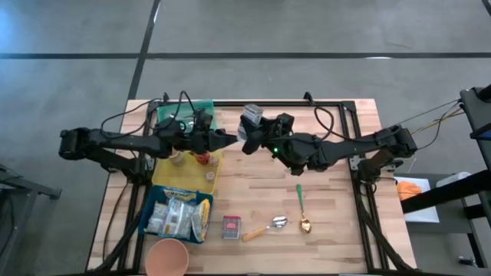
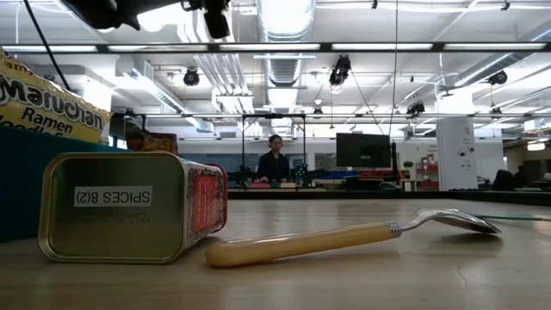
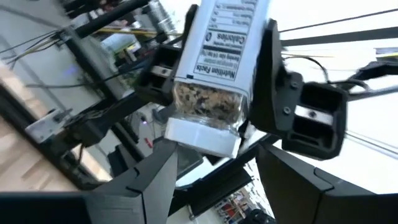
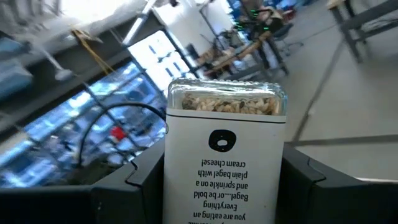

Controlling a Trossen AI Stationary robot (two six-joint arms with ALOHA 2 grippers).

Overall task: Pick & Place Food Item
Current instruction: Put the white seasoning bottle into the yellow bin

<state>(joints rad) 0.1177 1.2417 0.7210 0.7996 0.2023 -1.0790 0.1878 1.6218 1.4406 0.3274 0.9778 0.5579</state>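
A seasoning jar [image 4: 224, 155] with a white label, a clear band of seeds and a white cap [image 3: 202, 138] is in the air over the middle of the table's far half [image 1: 252, 119]. My right gripper [image 1: 249, 139] comes from the right and is shut on it. My left gripper [image 1: 232, 140] comes from the left and faces the jar's cap end. Its two fingers [image 3: 155, 183] stand open, just short of the cap, touching nothing. My right gripper pinches the jar's labelled body [image 4: 186, 186] between its two fingers [image 3: 273, 81], one on each side. The fingers come about level from the table's right and lie along the jar. The cap end [image 3: 205, 124] sticks out past them. The jar is lifted clear of the table.
A blue tray of ramen packets [image 1: 178, 216] sits at the near left, on a yellow mat that runs back under the left gripper and carries small jars [image 1: 201, 159]. Also there: a green tray [image 1: 184, 113], a pink cup [image 1: 167, 257], a spice tin [image 2: 129, 207], a cream-handled spoon [image 2: 310, 243] and a green-handled spoon [image 1: 300, 201].
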